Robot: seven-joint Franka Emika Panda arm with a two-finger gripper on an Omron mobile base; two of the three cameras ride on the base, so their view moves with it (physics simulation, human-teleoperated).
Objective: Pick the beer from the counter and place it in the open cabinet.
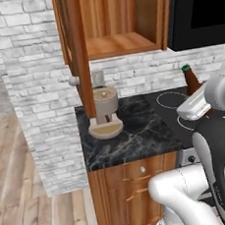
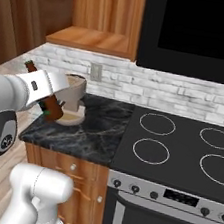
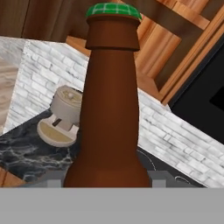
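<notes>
The two-finger gripper is clamped on the lower body of the dark brown glass beer bottle with a slim neck and green cap; in the hand view the bottle rises up the centre of the frame, a grey fingertip showing at each side of its base. In the left base view the bottle's neck and cap stick up at the right edge of the frame, just behind the white arm, above the black glass stovetop with ring-marked burners. In the right base view the bottle is tilted at the left of the frame, partly hidden by the arm's wrist, held in the air over the black white-veined marble top on wooden drawers. On that top stands a beige coffee grinder-like appliance with a round base. At the top of the left base view hangs the reddish-brown wooden wall cabinet, its tall door with a round pale knob swung open.
</notes>
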